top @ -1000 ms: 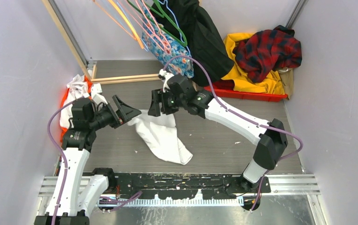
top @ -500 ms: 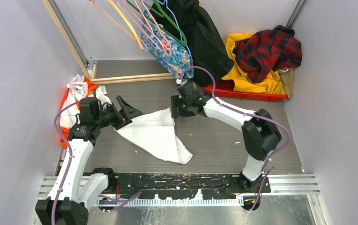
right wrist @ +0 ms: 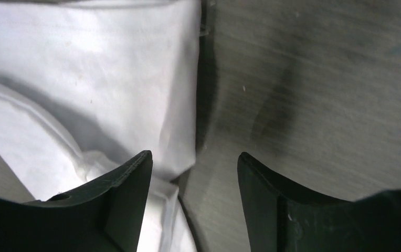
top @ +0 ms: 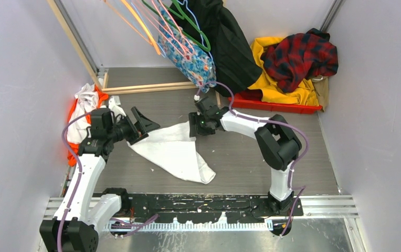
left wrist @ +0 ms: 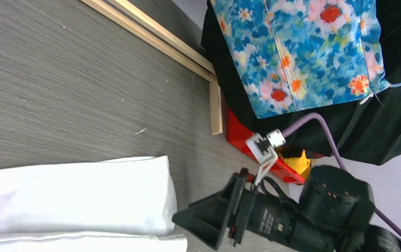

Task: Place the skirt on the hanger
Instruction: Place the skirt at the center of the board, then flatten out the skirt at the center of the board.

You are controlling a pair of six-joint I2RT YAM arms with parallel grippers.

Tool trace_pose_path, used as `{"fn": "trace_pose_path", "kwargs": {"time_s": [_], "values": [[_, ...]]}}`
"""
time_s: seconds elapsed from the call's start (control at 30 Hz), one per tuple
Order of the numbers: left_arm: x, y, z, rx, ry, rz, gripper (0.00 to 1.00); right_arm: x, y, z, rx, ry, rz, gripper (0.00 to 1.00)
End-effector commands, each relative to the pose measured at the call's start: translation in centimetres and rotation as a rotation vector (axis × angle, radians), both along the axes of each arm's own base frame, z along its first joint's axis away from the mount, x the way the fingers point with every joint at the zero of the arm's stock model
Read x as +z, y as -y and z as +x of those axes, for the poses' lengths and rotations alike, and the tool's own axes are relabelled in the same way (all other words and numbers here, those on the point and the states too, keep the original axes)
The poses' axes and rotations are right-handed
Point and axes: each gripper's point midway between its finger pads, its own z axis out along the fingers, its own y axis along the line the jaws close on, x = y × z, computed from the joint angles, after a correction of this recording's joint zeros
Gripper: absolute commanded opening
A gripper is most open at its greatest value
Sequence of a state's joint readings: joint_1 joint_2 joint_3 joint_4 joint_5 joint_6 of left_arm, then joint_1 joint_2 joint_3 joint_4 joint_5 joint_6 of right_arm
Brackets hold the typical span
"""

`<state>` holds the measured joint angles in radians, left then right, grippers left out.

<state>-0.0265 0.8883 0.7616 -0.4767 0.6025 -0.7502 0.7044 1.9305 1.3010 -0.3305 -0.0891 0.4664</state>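
Note:
The blue flowered skirt (top: 190,55) hangs at the back among several coloured hangers (top: 156,26); which hanger bears it I cannot tell. In the left wrist view the skirt (left wrist: 303,52) shows at the top, above the floor. My right gripper (top: 194,126) stands open low over the table, its fingertips (right wrist: 193,157) straddling the right edge of a white garment (right wrist: 93,79) with nothing gripped. My left gripper (top: 143,123) is wide open at the white garment's (top: 175,149) left end, holding nothing. My left gripper is well away from the skirt.
A big black coat (top: 230,42) hangs right of the skirt. A red bin (top: 277,105) with yellow and plaid clothes (top: 301,55) sits back right. A wooden bar (top: 146,88) lies across the back. Orange and white clothes (top: 85,102) are heaped at the left wall.
The right arm has folded back and its gripper has dropped from mid-air to the white garment's right edge. The left gripper has come down slightly, and the white garment has spread flatter.

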Motion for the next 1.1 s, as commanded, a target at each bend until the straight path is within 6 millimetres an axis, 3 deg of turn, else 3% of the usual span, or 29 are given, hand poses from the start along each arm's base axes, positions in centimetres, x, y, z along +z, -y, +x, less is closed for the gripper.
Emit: {"fn": "trace_pose_path", "kwargs": {"time_s": [0.0,0.1,0.23,0.47,0.73,0.93,1.07], "values": [[1.4,0.2,0.9,-0.018,0.084,0.003,0.89,4.8,0.4,-0.9,-0.026,0.083,0.085,0.67],[1.4,0.2,1.0,-0.019,0.085,0.001,0.89,5.6,-0.1,-2.5,0.004,0.074,0.127,0.69],[1.6,0.2,1.1,-0.016,0.09,0.0,0.89,6.1,-2.5,-4.1,0.078,0.071,0.189,0.69],[2.2,0.2,0.4,-0.015,0.102,-0.001,0.89,3.8,-5.3,-5.9,0.141,0.008,0.184,0.67],[2.7,0.2,-0.4,-0.016,0.115,-0.001,0.89,3.0,-4.0,-6.3,0.122,0.034,0.085,0.65],[2.7,0.2,-0.7,-0.017,0.116,-0.002,0.89,3.7,-2.0,-5.2,0.068,0.121,0.016,0.67],[2.7,0.2,-0.6,-0.019,0.119,-0.007,0.89,3.0,-2.6,-4.7,0.071,0.124,0.021,0.67]]}}
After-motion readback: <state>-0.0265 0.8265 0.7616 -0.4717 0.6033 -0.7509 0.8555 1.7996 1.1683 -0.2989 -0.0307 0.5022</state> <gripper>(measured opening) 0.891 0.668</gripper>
